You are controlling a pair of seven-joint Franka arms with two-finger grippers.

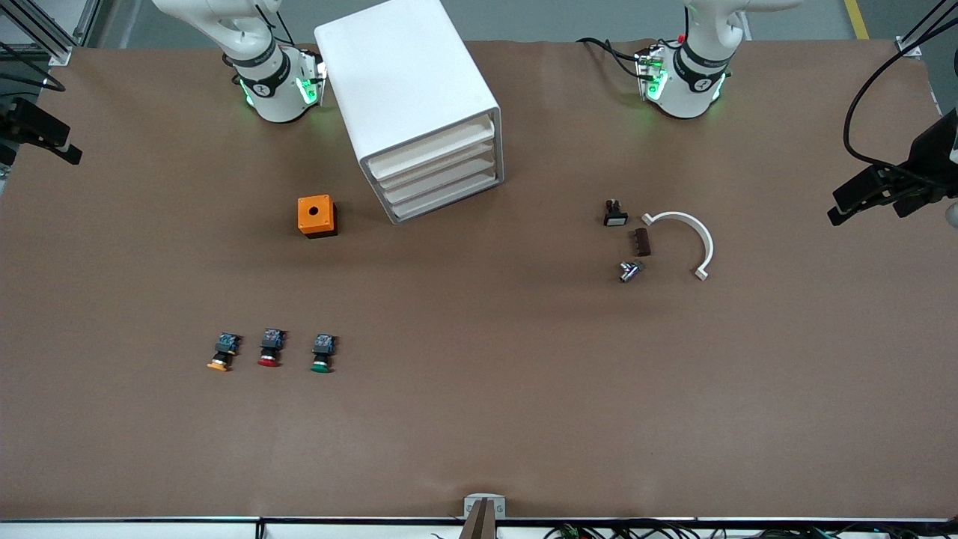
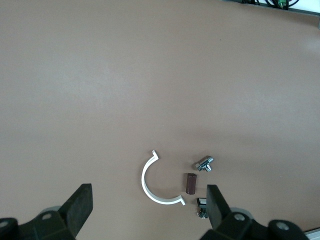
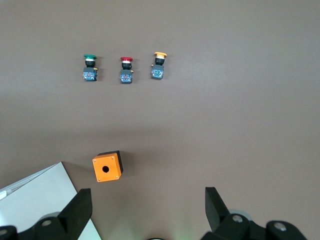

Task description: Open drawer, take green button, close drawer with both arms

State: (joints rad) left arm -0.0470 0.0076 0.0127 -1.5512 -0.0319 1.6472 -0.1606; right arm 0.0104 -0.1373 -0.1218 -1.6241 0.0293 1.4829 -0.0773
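lying on bare table well apart from cabinet (image 1: pixel 419 105): green button (image 1: pixel 322 353)

Matt brown table covering (image 1: pixel 479 389), smooth white plastic cabinet (image 1: pixel 397 67), shiny metal fitting (image 1: pixel 629 271), glossy white arms (image 1: pixel 692 67)

no words, brand names or numbers could be read anywhere in the three views. each arm's base carried a small round black-and-white emblem (image 1: pixel 260 89), but its mark was too small to make out.
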